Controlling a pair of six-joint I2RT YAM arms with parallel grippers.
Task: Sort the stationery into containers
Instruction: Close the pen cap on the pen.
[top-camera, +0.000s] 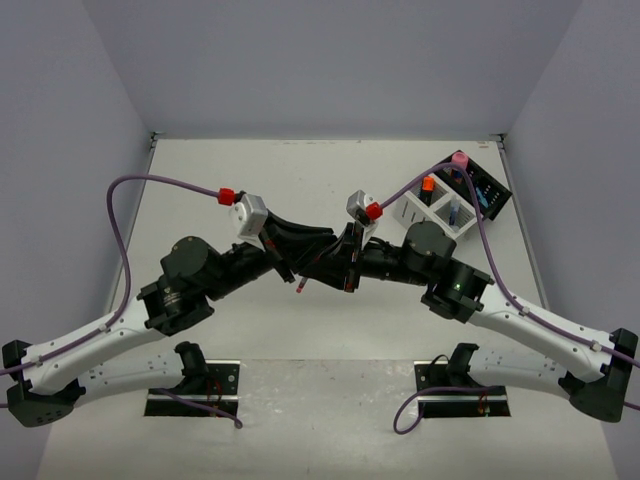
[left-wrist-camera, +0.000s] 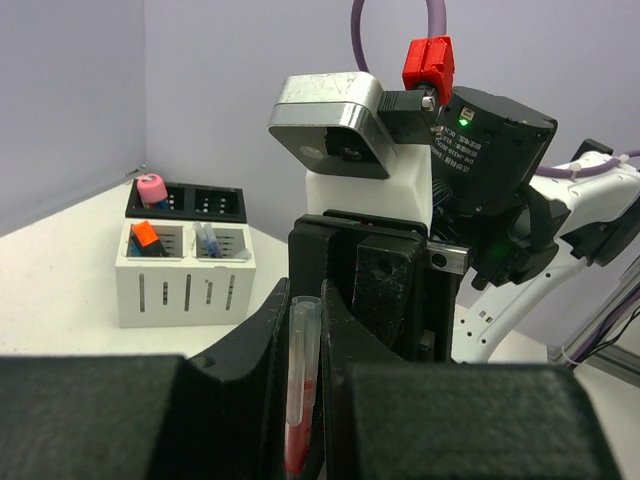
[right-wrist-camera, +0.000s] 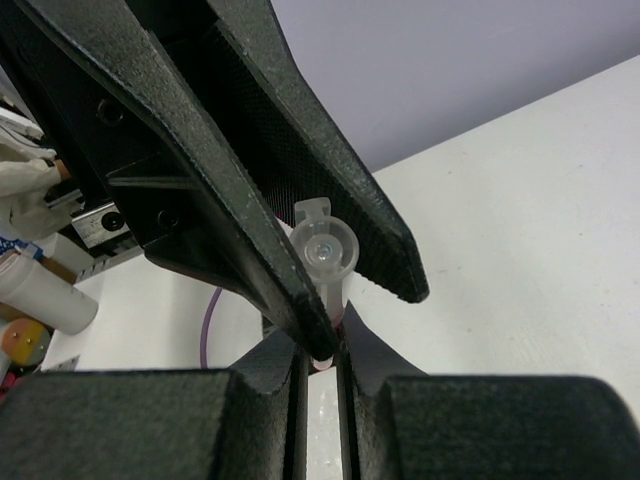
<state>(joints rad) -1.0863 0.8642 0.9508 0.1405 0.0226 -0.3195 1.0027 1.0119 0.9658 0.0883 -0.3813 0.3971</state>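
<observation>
A red pen with a clear cap (left-wrist-camera: 300, 385) is held in the air above the table's middle, its red tip showing in the top view (top-camera: 300, 287). My left gripper (left-wrist-camera: 303, 300) is shut on it. My right gripper (right-wrist-camera: 322, 345) meets it head-on and pinches the same pen (right-wrist-camera: 325, 250) just below the cap. In the top view the left gripper (top-camera: 298, 268) and the right gripper (top-camera: 345, 265) touch. The white box (top-camera: 440, 212) holds an orange highlighter (top-camera: 428, 184) and pens. The black box (top-camera: 487, 190) behind it holds a pink cylinder (top-camera: 460, 160).
Both boxes stand at the back right by the right wall, and show in the left wrist view as a white box (left-wrist-camera: 185, 275) before a black box (left-wrist-camera: 185, 203). Purple cables (top-camera: 130, 215) loop over each arm. Grey walls close in the white table (top-camera: 230, 170) on three sides.
</observation>
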